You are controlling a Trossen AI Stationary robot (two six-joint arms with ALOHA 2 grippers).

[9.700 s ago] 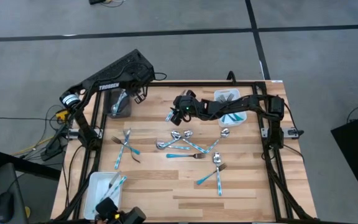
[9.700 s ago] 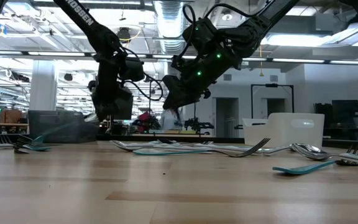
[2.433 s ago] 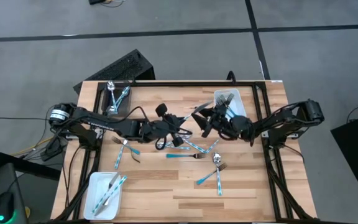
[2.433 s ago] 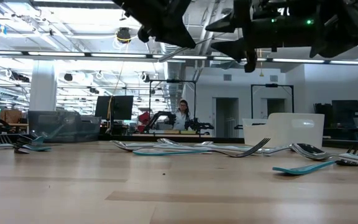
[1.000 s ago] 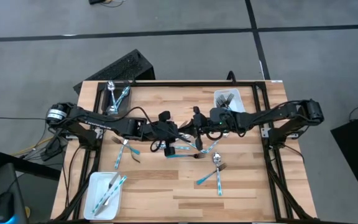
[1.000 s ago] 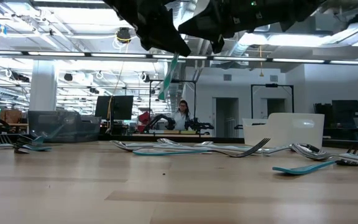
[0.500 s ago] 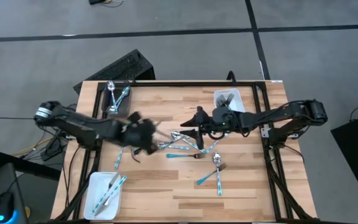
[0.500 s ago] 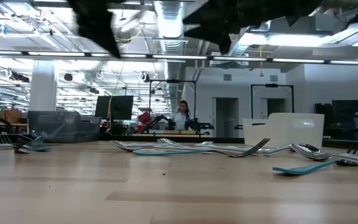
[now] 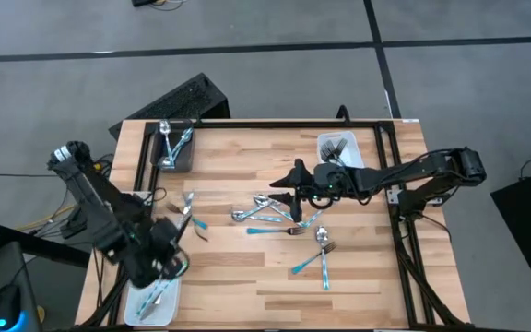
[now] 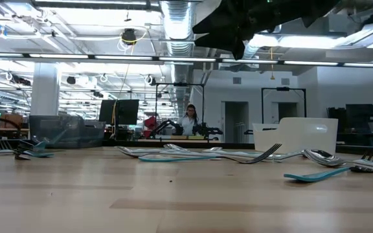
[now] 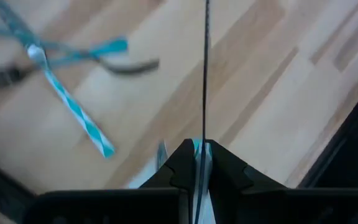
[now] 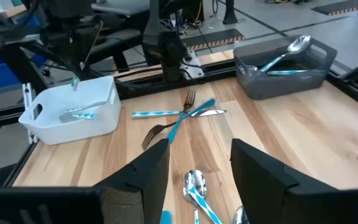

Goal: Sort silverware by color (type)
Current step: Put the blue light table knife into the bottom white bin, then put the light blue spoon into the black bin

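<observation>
High view puts my left pincer (image 9: 166, 266) at the near-left corner of the desk (image 9: 358, 277), over the white tray (image 9: 151, 295), clamped tight on 1 thin knife (image 11: 205, 74) seen edge-on in the left wrist view. My right pincer (image 9: 293, 196) hangs with its fingers spread and holding nothing above the loose silverware (image 9: 279, 217) mid-desk. More pieces sit in the dark grey bin (image 9: 175, 152) far left and the white tray (image 9: 342, 148) far right.
</observation>
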